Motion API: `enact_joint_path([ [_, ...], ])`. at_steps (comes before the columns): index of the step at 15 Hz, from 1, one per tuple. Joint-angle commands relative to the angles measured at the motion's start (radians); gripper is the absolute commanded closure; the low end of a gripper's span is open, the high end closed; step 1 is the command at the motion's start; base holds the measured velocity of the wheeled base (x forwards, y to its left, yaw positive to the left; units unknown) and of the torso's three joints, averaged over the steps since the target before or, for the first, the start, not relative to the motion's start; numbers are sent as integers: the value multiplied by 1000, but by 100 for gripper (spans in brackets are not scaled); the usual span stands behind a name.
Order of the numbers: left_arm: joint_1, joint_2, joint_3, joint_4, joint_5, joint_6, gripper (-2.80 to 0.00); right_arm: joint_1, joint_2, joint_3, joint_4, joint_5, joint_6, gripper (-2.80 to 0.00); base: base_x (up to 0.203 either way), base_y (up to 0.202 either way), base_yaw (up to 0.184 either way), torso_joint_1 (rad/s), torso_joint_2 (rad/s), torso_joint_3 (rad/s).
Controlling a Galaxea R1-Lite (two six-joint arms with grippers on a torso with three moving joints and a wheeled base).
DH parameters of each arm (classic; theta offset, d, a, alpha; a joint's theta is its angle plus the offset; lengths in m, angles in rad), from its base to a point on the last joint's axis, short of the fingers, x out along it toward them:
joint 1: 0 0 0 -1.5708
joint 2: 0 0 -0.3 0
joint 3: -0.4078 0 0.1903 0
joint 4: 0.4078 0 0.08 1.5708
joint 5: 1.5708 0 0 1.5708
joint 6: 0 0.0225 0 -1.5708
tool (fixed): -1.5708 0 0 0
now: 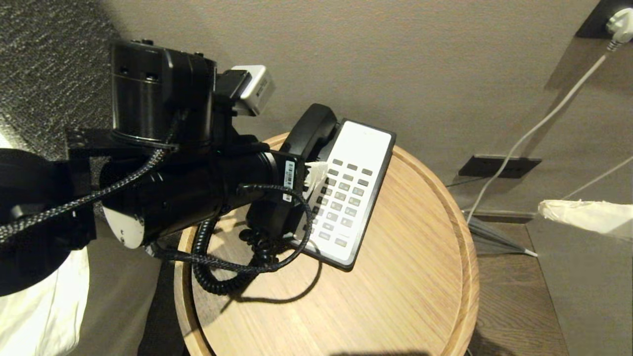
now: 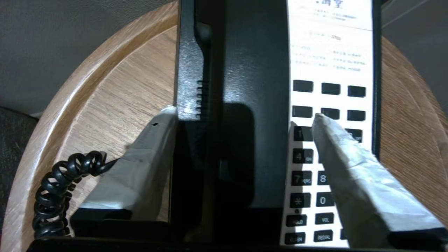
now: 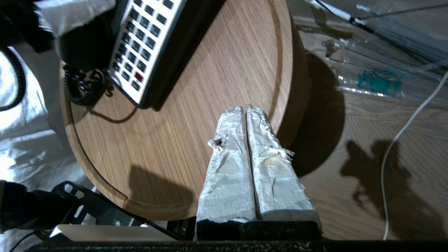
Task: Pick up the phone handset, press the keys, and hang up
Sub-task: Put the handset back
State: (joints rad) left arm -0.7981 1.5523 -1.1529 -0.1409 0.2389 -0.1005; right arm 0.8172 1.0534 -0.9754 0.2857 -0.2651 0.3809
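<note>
Handset (image 2: 241,105) seated in its cradle on the phone base (image 1: 356,188) atop the round table (image 1: 405,296), straddled by the wide-spread left gripper (image 2: 241,122) without contact; right gripper (image 3: 246,115) closed, parked beside the table.

- A round wooden table (image 1: 405,296) filled the lower middle of the head view, raised rim and all.
- A black-and-white phone base (image 1: 363,148) sat at centre, grey keys in rows.
- White cable (image 1: 539,123) ran from a plug (image 1: 620,22) in the upper right corner.
- Dark wall plate (image 1: 499,166) at right.
- White bedding (image 1: 44,311) at lower left.
</note>
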Motion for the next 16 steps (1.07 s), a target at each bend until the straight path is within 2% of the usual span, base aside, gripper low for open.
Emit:
enact_joint_path([
  [1,0,-5,-8,-3,-1,-1,-280,0,-10,19,1,-2,3,0,0,0,0,0,0,0],
  [6,0,1,-4,-5,1,-3,-280,0,-16,25,1,-2,1,0,0,0,0,0,0,0],
  [7,0,2,0,-4,-1,-2,0,0,-16,20,0,0,1,0,0,0,0,0,0,0],
  [16,-1,9,-13,-6,-2,-4,0,0,-16,20,0,6,1,0,0,0,0,0,0,0],
])
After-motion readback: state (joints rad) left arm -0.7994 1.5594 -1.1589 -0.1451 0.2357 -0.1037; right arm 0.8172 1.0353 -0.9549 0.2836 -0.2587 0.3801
